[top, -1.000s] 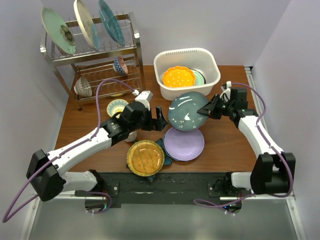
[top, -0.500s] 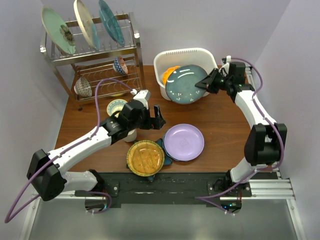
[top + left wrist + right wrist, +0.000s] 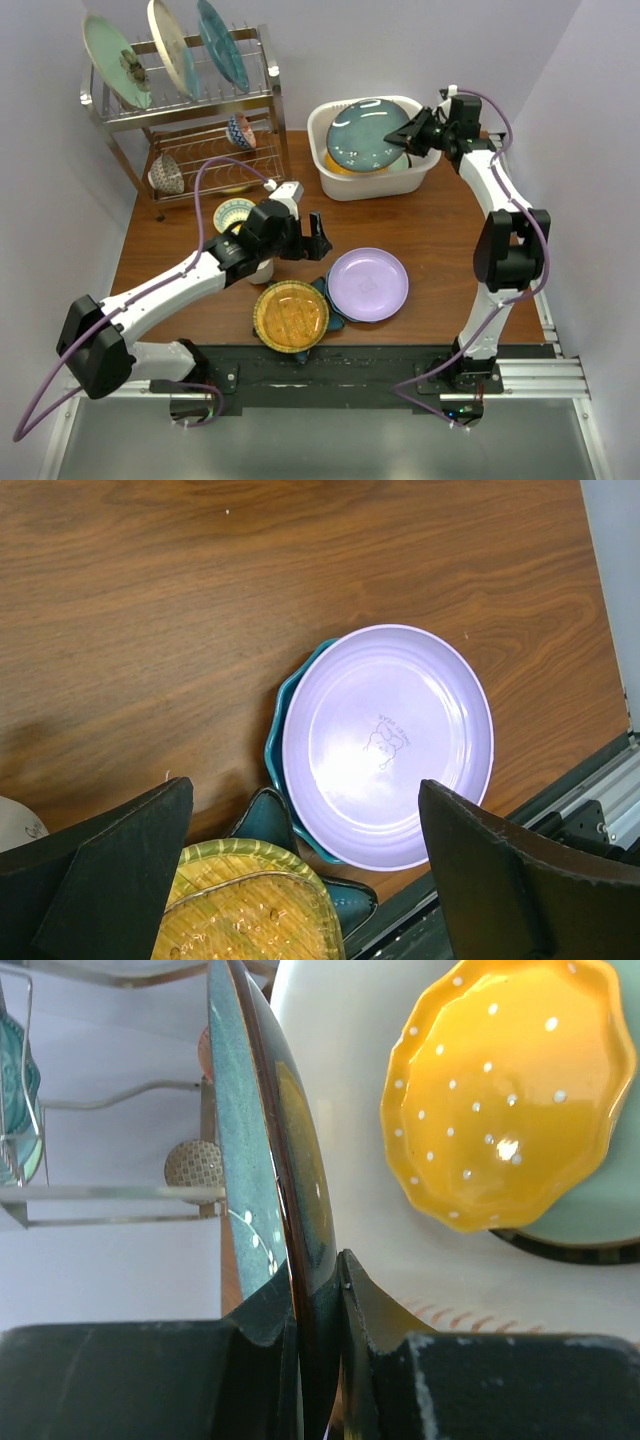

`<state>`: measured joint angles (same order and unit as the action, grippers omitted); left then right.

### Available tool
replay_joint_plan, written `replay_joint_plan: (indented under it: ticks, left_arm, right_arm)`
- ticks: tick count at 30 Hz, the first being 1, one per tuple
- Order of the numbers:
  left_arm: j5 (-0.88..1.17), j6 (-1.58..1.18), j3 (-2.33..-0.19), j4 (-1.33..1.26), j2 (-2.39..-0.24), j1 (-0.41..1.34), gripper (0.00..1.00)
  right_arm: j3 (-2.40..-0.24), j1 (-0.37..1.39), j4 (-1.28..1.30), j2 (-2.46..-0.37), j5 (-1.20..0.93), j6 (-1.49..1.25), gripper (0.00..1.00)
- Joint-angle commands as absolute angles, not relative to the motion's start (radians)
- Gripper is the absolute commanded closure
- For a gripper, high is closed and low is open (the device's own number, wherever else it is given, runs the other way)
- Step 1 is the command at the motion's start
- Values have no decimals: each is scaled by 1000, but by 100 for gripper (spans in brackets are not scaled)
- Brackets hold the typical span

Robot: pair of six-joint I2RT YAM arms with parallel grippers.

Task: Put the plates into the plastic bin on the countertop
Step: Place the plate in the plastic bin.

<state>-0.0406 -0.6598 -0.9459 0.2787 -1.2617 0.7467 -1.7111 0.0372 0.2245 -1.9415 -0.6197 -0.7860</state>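
Right wrist view is showing the right gripper point(image 3: 318, 1290) clamping the rim of the dark teal plate point(image 3: 270, 1160), seen edge-on, with one finger pressing each face and only that thin lip between them. From the top external view, the plate is hanging tilted over the plastic bin point(image 3: 425, 168), which is sitting at about one o'clock on the countertop point(image 3: 440, 260). Below it the orange dotted plate point(image 3: 505, 1100) and a mint plate point(image 3: 590, 1235) are lying in the bin. Whether its lower edge is touching anything cannot be told.

The plate is looking stiff, glossy and probably fairly heavy for a grip at one point. I judge it is apt to slip or swing in the pads, and to chip if dropped onto the plates beneath. Lowering it close before letting go is looking wise.

The left gripper point(image 3: 310, 870) is hovering with its jaws wide apart over bare countertop, up and left of the lavender plate point(image 3: 385, 745). That plate is resting on the teal star-shaped plate point(image 3: 275, 730), with the amber plate point(image 3: 245, 905) at its seven o'clock. Its rim at three o'clock, where it is overhanging the plate below, is probably offering the best hold.
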Motion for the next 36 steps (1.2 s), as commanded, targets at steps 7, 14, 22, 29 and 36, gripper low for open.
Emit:
replay_joint_plan:
  ticks: [7, 14, 22, 29, 36]
  left_arm:
    - [-20, -637, -948, 261, -1278, 739, 0]
    - [-5, -635, -931, 245, -1304, 738, 0]
    - [17, -630, -931, 245, -1312, 733, 0]
    - [15, -626, -923, 245, -1313, 729, 0]
    - [21, -630, -916, 244, -1316, 726, 0]
  right_arm:
    - [-1917, 38, 100, -2019, -643, -887, 100]
    - [-2075, 57, 193, -2149, -595, -845, 100]
    - [-2180, 72, 236, -2272, -571, -847, 100]
    - [-2210, 80, 264, -2327, -557, -839, 100]
    - [-2223, 81, 281, -2368, -555, -830, 100]
